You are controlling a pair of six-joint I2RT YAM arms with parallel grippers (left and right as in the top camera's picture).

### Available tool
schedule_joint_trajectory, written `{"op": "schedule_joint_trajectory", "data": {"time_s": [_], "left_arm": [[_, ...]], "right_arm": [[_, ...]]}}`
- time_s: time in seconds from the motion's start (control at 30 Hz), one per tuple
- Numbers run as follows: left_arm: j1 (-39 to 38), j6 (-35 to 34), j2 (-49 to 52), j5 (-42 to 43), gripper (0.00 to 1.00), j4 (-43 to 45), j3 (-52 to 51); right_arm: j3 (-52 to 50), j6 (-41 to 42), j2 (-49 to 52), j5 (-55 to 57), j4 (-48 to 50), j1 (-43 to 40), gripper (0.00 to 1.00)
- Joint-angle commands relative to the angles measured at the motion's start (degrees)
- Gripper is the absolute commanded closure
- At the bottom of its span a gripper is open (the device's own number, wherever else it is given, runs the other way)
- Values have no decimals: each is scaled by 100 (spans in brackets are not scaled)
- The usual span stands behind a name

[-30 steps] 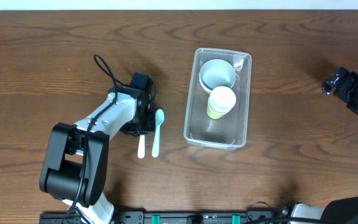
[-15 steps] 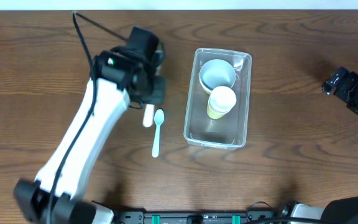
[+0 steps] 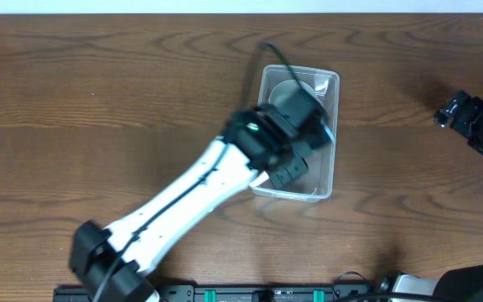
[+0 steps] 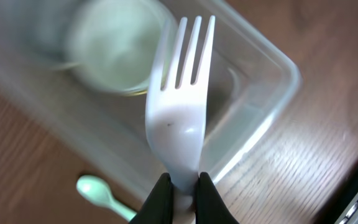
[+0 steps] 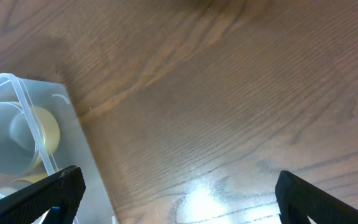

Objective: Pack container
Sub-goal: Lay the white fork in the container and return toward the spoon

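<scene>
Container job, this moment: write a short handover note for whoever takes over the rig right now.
Left gripper: fingers shut on the white fork, held over the container.
Right gripper: open and empty, parked off to the right, away from the container.
Done: a white bowl and a yellow cup are inside the container.
Left: drop the fork into the container. Then probably fetch the teal spoon, which lies on the table beside the container.
</scene>
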Motion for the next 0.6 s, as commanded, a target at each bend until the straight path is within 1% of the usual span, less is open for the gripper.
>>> {"op": "schedule_joint_trajectory", "data": {"time_s": [0.0, 0.1, 0.2, 0.3, 0.4, 0.5, 0.57], "left_arm": [[-201, 1405, 463, -26, 94, -35, -61], [-337, 2142, 828, -26, 94, -37, -63], [-417, 2809, 1064, -26, 91, 0, -61], [-431, 3346, 1176, -28, 90, 92, -61], [-428, 3550, 1189, -26, 90, 249, -61], [-431, 3569, 1189, -31, 88, 337, -61], [-428, 3560, 1178, -59, 83, 361, -48]], "right_arm": [[4, -81, 26, 15, -2, -31, 1], [4, -81, 26, 15, -2, -31, 1], [4, -81, 26, 13, -2, -31, 1], [4, -81, 26, 15, -2, -31, 1], [4, -81, 24, 15, -2, -31, 1], [4, -81, 24, 15, -2, -31, 1], [4, -81, 26, 15, -2, -31, 1]]}}
